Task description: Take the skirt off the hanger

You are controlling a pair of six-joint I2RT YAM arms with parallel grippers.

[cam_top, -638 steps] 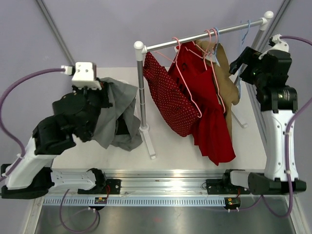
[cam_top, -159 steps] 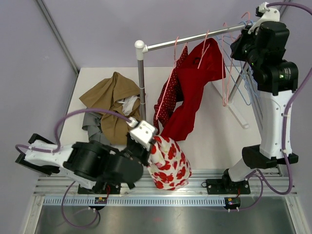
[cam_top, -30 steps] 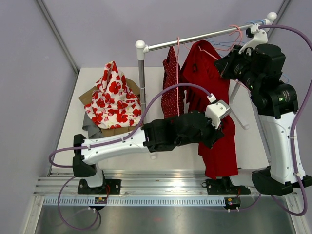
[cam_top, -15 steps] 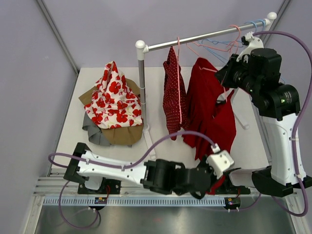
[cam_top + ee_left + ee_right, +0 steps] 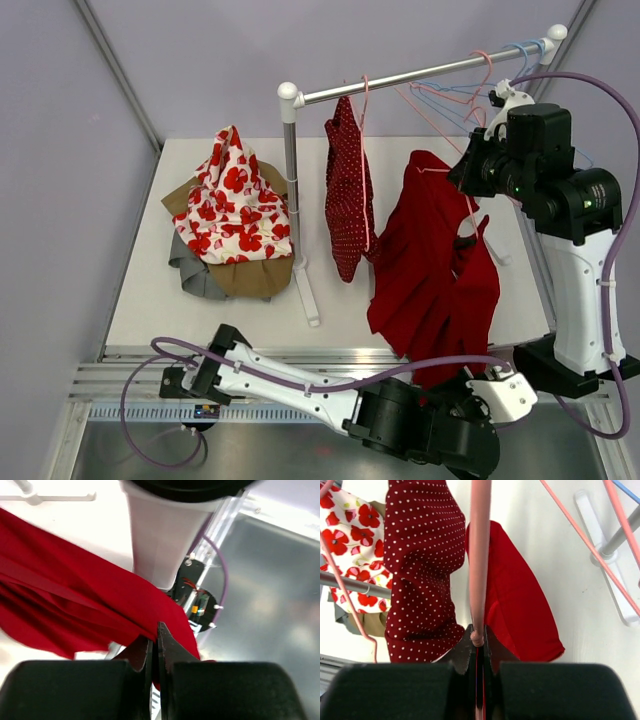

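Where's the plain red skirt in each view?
Top: skirt centre-right, just right of the polka-dot garment, running down to the near edge.
Left wrist: skirt across the left and centre, its edge pinched in the shut left gripper.
Right wrist: skirt just right of the pink hanger.
Landmark: polka-dot garment, in top and right wrist only.

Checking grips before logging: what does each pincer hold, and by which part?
The left pincer pinches the red skirt near its lower edge; the right pincer clamps the pink hanger on its wire.
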